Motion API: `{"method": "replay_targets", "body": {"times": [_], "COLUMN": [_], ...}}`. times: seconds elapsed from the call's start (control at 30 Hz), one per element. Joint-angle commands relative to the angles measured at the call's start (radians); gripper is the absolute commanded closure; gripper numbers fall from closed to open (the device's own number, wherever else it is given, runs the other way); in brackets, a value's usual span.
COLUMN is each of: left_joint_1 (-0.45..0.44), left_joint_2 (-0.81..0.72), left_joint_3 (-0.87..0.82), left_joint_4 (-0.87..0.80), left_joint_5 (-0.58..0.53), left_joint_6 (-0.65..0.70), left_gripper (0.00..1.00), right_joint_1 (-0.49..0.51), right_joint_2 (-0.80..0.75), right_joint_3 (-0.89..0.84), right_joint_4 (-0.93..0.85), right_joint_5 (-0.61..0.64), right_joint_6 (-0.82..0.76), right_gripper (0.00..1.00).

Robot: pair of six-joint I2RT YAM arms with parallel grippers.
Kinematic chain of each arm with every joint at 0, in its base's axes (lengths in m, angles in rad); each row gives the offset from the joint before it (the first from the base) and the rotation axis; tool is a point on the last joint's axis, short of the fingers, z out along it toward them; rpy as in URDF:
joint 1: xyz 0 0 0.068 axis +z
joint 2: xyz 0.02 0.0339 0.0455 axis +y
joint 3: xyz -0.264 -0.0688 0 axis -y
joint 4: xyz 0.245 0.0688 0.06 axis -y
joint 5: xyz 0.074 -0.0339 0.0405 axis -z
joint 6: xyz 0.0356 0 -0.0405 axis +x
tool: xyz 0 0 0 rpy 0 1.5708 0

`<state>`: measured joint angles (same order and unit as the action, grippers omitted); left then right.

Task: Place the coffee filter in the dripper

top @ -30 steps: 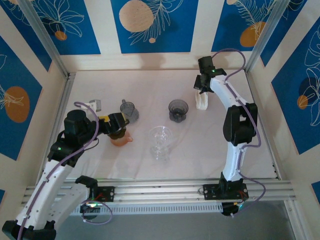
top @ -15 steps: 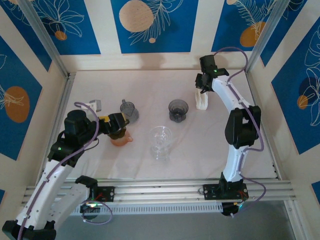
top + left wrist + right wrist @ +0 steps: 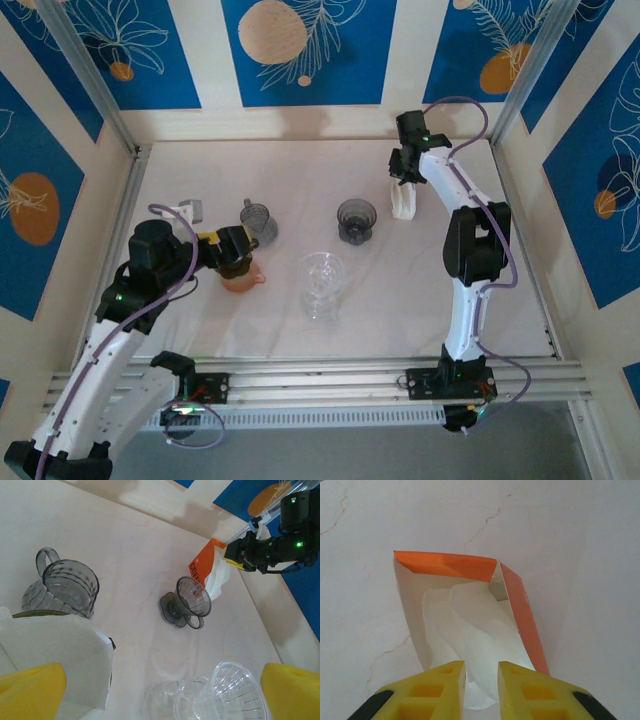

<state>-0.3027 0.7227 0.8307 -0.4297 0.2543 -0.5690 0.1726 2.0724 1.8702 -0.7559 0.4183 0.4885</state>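
White coffee filters (image 3: 480,630) stand in an opened orange-and-white packet (image 3: 445,565), at the back right of the table (image 3: 402,203). My right gripper (image 3: 481,667) hovers over the packet's mouth. Its jaws are a narrow gap apart, with nothing between the yellow fingers (image 3: 445,682) yet. A dark grey dripper (image 3: 356,220) stands left of the packet and appears again in the left wrist view (image 3: 192,600). A clear glass dripper (image 3: 320,283) lies nearer the middle. My left gripper (image 3: 232,252) is wide open with nothing in it, above an orange dripper (image 3: 243,278).
A grey handled dripper (image 3: 258,218) stands left of centre (image 3: 70,587). The wooden back wall (image 3: 300,122) and the right wall (image 3: 520,220) close in around the packet. Bare white tabletop (image 3: 400,300) lies in front of the drippers.
The right gripper's fingers have parted from shut to a narrow gap over the packet, and its wrist has shifted slightly. The left arm has not moved.
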Motion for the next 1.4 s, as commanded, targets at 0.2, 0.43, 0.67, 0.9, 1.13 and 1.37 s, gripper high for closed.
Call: {"method": "replay_targets", "body": {"times": [0.2,0.43,0.67,0.9,1.13,1.37], "left_joint_1": [0.016,0.016,0.017,0.017,0.017,0.016], "left_joint_2": [-0.003,-0.005,-0.006,-0.005,-0.006,-0.005], "left_joint_3": [-0.01,-0.006,-0.008,-0.007,-0.007,-0.007], "left_joint_4": [0.021,0.015,0.015,0.016,0.015,0.015], "left_joint_5": [0.006,0.003,0.002,0.003,0.002,0.003], "left_joint_6": [0.005,0.008,0.006,0.006,0.004,0.005], "left_gripper": [0.0,0.0,0.0,0.0,0.0,0.0], "right_joint_1": [-0.005,-0.005,-0.009,-0.015,-0.016,-0.016], "right_joint_2": [0.034,0.051,0.058,0.058,0.067,0.07], "right_joint_3": [0.073,0.078,0.078,0.076,0.073,0.075], "right_joint_4": [-0.027,-0.031,-0.035,-0.036,-0.036,-0.032], "right_joint_5": [-0.03,-0.04,-0.04,-0.037,-0.044,-0.048], "right_joint_6": [0.024,0.031,0.035,0.041,0.039,0.038], "right_gripper": [0.72,0.7,0.71,0.76,0.78,0.82]}}
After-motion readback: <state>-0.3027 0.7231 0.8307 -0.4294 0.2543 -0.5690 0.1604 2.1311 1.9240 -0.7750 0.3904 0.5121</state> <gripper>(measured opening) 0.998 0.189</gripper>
